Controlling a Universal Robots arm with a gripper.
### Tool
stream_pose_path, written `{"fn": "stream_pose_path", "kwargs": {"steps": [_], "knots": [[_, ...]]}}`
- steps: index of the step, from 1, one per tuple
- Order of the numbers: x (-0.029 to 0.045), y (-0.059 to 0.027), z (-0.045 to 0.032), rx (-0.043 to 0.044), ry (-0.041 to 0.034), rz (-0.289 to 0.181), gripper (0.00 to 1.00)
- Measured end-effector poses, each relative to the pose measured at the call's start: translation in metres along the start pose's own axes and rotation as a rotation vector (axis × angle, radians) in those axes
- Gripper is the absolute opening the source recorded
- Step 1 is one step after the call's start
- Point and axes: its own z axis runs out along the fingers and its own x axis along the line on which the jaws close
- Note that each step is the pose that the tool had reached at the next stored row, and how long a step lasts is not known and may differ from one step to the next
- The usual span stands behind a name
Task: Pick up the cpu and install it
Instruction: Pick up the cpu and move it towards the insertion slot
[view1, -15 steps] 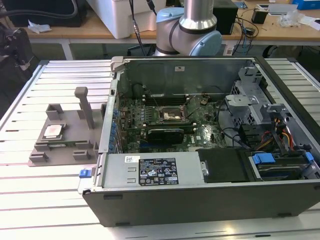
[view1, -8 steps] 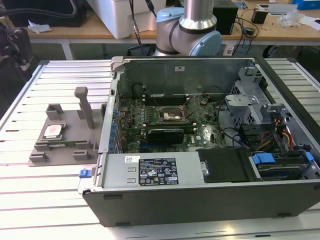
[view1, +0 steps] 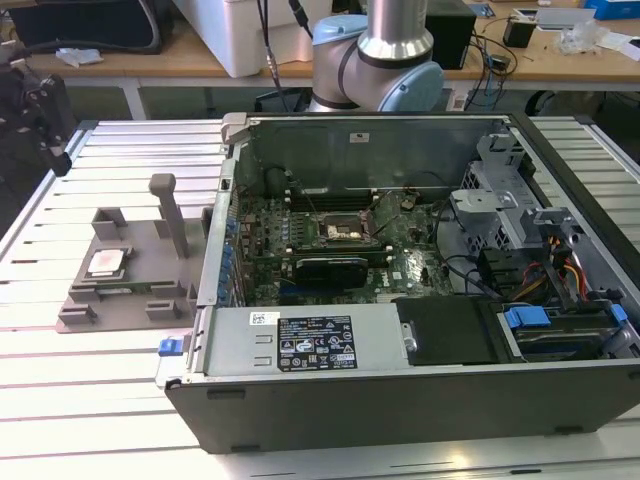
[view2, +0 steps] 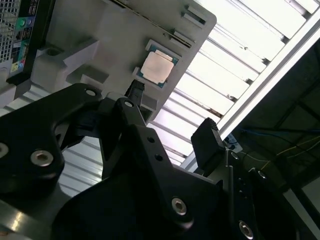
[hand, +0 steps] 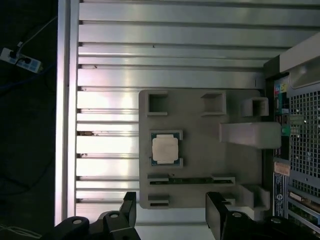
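Observation:
The cpu (view1: 105, 263) is a small square chip with a silvery top. It lies flat in a recess of the grey fixture tray (view1: 140, 235), at the exterior view's left of the open computer case. Both wrist views look down on the cpu (hand: 165, 148) (view2: 157, 67) in the tray (hand: 200, 132). My gripper (hand: 172, 212) (view2: 172, 112) hangs above the tray, apart from the chip, open with nothing between its black fingers (hand: 218, 215). In the exterior view the gripper (view1: 48, 135) is the dark shape at the far left. The black square socket (view1: 343, 232) sits on the motherboard.
The open computer case (view1: 400, 400) fills the exterior view's middle and right, with cables and drive bays (view1: 560, 300) inside. A tall grey post (view1: 170, 210) rises from the tray near the cpu. The slatted metal table (view1: 80, 400) ends at a rail (hand: 67, 100).

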Motion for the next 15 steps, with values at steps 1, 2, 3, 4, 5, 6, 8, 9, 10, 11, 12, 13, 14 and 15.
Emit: {"fn": "stream_pose_path", "kwargs": {"steps": [1, 2, 3, 4, 5, 6, 8, 9, 10, 11, 12, 13, 14, 15], "knots": [[0.0, 0.0, 0.0021, 0.0, 0.0001, 0.0, 0.66], [0.0001, -0.0001, 0.0053, 0.0001, 0.0002, 0.0, 0.66], [0.0001, -0.0001, 0.0065, 0.0001, 0.0002, 0.0, 0.66], [0.0002, -0.0002, 0.008, 0.0001, 0.0003, 0.0, 0.66], [0.0002, -0.0002, 0.0107, 0.0, 0.0003, 0.0, 0.66], [0.0002, -0.0002, 0.0119, 0.0, 0.0003, 0.0, 0.66], [0.0003, -0.0003, 0.0146, 0.0, 0.0003, 0.0, 0.66], [0.0003, -0.0003, 0.0153, 0.0, 0.0003, 0.0, 0.66], [0.0003, -0.0003, 0.016, 0.0, 0.0003, 0.0, 0.66], [0.0003, -0.0003, 0.0166, 0.0, 0.0003, 0.0, 0.66], [0.0003, -0.0003, 0.0173, 0.0, 0.0003, 0.0, 0.66], [0.0004, -0.0003, 0.018, 0.0, 0.0003, 0.0, 0.66], [0.0004, -0.0004, 0.0186, 0.0001, 0.0003, 0.0, 0.66], [0.0004, -0.0003, 0.0194, 0.0, 0.0003, 0.0, 0.66]]}}
